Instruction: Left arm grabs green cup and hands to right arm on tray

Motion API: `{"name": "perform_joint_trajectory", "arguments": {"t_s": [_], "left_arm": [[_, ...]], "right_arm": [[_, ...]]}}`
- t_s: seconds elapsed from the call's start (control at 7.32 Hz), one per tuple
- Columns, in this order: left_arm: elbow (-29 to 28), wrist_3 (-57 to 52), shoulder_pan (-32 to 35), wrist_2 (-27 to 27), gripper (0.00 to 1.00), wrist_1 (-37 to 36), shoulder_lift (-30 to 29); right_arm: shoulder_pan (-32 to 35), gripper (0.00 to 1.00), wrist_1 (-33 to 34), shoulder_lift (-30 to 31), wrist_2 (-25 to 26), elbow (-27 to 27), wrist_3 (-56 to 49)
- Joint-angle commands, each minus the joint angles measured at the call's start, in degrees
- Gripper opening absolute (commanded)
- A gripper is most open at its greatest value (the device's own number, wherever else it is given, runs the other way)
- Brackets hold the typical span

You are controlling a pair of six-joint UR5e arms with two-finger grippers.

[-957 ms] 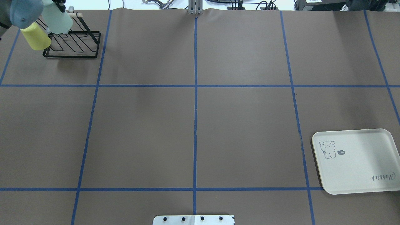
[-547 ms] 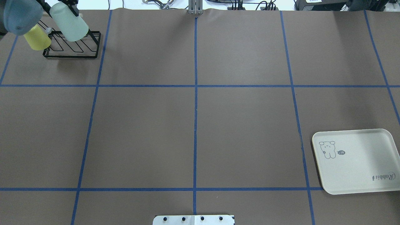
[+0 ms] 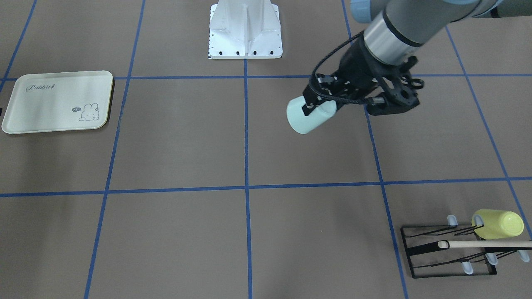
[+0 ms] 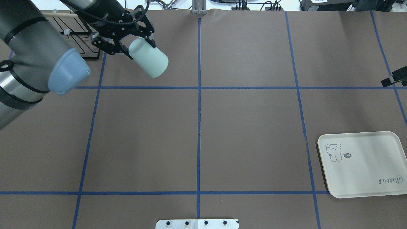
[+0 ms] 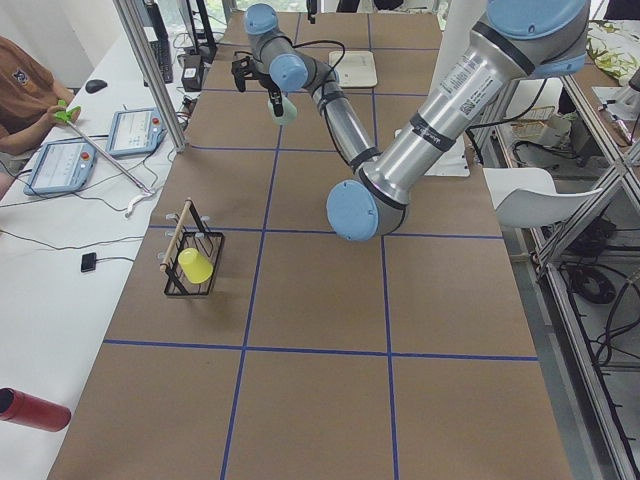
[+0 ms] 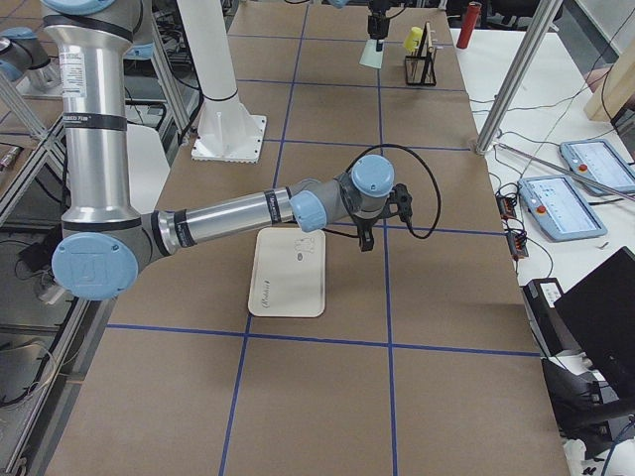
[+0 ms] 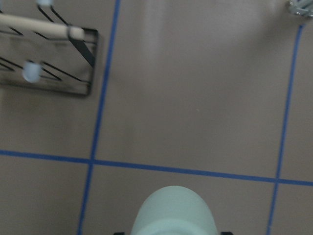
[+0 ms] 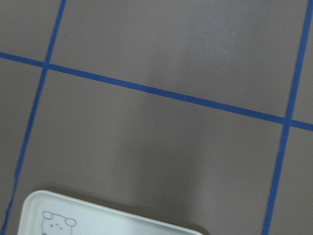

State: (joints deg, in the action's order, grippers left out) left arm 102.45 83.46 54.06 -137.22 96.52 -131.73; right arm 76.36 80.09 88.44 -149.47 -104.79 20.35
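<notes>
My left gripper (image 4: pixel 140 47) is shut on the pale mint-green cup (image 4: pixel 149 62) and holds it tilted above the table, right of the rack. The cup also shows in the front view (image 3: pixel 309 116), where the left gripper (image 3: pixel 318 106) clamps it, and at the bottom of the left wrist view (image 7: pixel 176 210). The cream rabbit tray (image 4: pixel 362 165) lies empty at the near right; it also shows in the front view (image 3: pixel 54 104). My right gripper (image 6: pixel 369 233) hovers beyond the tray's far side; only a black tip (image 4: pixel 393 79) shows overhead. It is open.
A black wire rack (image 3: pixel 449 249) with a wooden bar stands at the far left corner. A yellow-green cup (image 3: pixel 498 224) hangs on it. The white robot base (image 3: pixel 245 33) is at the table's near edge. Blue tape lines grid the brown table.
My left arm has carried the green cup away from the rack, rightward and toward the table's middle. The right gripper's tip has come into view at the right edge.
</notes>
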Motion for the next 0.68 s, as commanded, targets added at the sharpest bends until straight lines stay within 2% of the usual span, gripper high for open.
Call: {"name": "perform_joint_trajectory", "arguments": {"t_s": [0.0, 0.14, 0.27, 0.41, 0.55], "left_arm": [[-2.0, 19.7, -2.7, 0.0, 0.0, 20.0, -0.1], [-2.1, 24.5, -2.9, 0.1, 0.0, 25.2, -0.1], [-2.5, 28.9, -3.8, 3.4, 0.0, 31.2, -0.1], [-2.7, 33.5, -6.1, 9.6, 0.0, 36.9, -0.1], [-3.0, 36.0, -7.2, 12.8, 0.0, 42.0, 0.4]], "right_arm": [[-4.1, 1.0, -2.7, -6.4, -2.7, 0.1, 14.7], [-7.0, 1.0, -6.7, -8.9, -2.3, 0.5, 21.1], [-9.2, 1.0, -11.7, -11.5, -0.7, 0.6, 28.9], [-12.9, 1.0, -20.4, -11.8, 4.8, 0.4, 37.9], [-19.9, 1.0, -32.2, -12.0, 14.7, 0.7, 48.5]]}}
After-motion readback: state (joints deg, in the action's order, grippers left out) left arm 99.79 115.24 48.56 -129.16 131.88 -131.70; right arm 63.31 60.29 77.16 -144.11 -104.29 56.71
